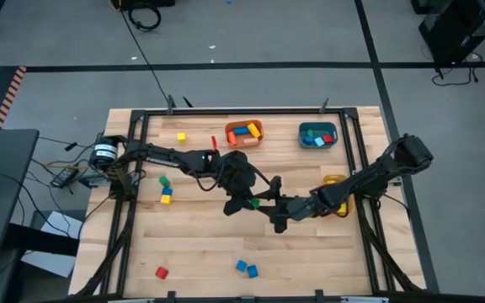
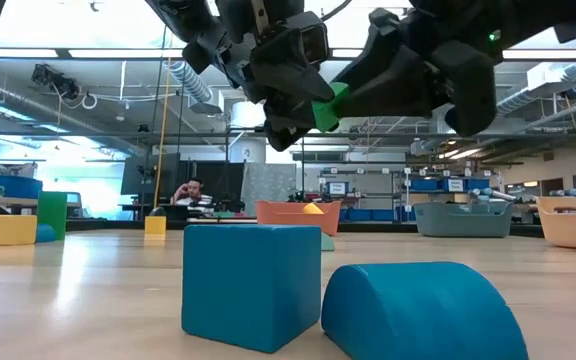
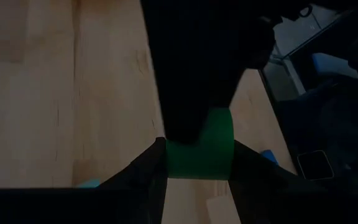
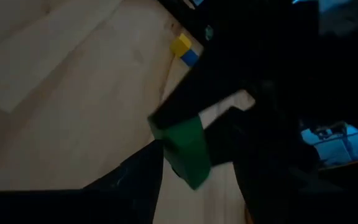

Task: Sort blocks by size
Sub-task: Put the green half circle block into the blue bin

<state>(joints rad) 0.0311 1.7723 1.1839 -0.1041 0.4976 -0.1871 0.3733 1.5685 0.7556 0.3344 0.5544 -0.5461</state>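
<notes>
**High view: a green block passing between my two pincers over mid-bench**

High view puts my left pincer (image 1: 244, 199) and my right pincer (image 1: 278, 215) almost touching above the middle of the pale wooden bench (image 1: 192, 244), with a small solid green block (image 1: 255, 203) between them, lifted clear of the surface.

The risk, as I judge it, lies in the handover. If one side lets go before the other has a firm grip, the block drops and may bounce among the loose pieces. My fingers crowd each other closely, so a slight misalignment could knock the block askew or pinch it by a corner.

From my left wrist, my two dark fingers are clamped on the green block (image 3: 201, 152), one on each flank, set just as wide as the block itself. From my right wrist, the green block (image 4: 188, 149) sits tilted just ahead of my right fingers, which stand apart on either side of it; I cannot tell whether they touch it yet.

Elsewhere, a yellow block right beside a blue one (image 1: 166, 197) lies on the bench's left half, a red block (image 1: 161, 273) and two blue ones (image 1: 247, 268) near the front edge. An orange bin (image 1: 244, 132) and a teal bin (image 1: 317, 135) along the back edge already hold blocks.
</notes>
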